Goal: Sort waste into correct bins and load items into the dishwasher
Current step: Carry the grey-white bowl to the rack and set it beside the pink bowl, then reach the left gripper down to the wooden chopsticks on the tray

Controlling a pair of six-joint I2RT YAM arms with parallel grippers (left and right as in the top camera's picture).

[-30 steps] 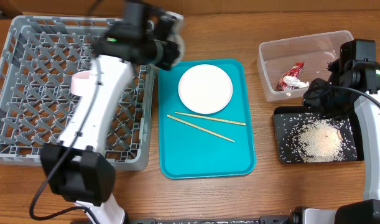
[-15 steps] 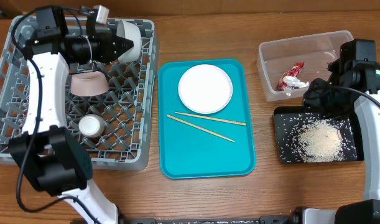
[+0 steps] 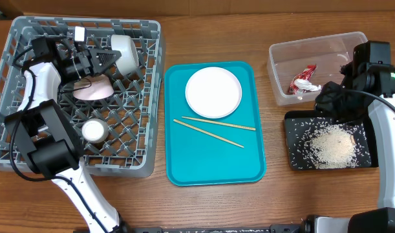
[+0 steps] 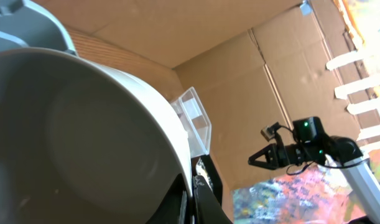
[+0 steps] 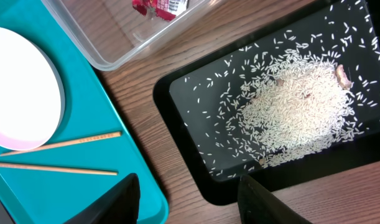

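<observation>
My left gripper point(image 3: 105, 58) is shut on the rim of the white bowl point(image 3: 124, 53) and holds it on its side over the far part of the grey dish rack point(image 3: 29, 155). In the left wrist view the bowl point(image 4: 84, 137) fills the left half of the frame, with the fingers point(image 4: 191, 202) pinching its rim. A pale pink bowl point(image 3: 92, 88) and a small white cup point(image 3: 94, 131) sit in the rack. The white plate point(image 3: 213, 91) and two chopsticks point(image 3: 216, 124) lie on the teal tray point(image 3: 210, 168). My right gripper point(image 5: 193, 205) is open and empty above the black tray's left edge.
The clear tub point(image 3: 284, 55) at the back right holds the red-and-white wrapper point(image 3: 304, 81). The black tray point(image 3: 294, 158) in front of it holds the rice point(image 3: 331, 145). The right wrist view shows the rice point(image 5: 295, 106), plate point(image 5: 18, 93) and chopsticks point(image 5: 59, 143).
My left arm has swung left and drawn back over the rack, carrying the white bowl a little lower and to the left. The right arm has not moved.
</observation>
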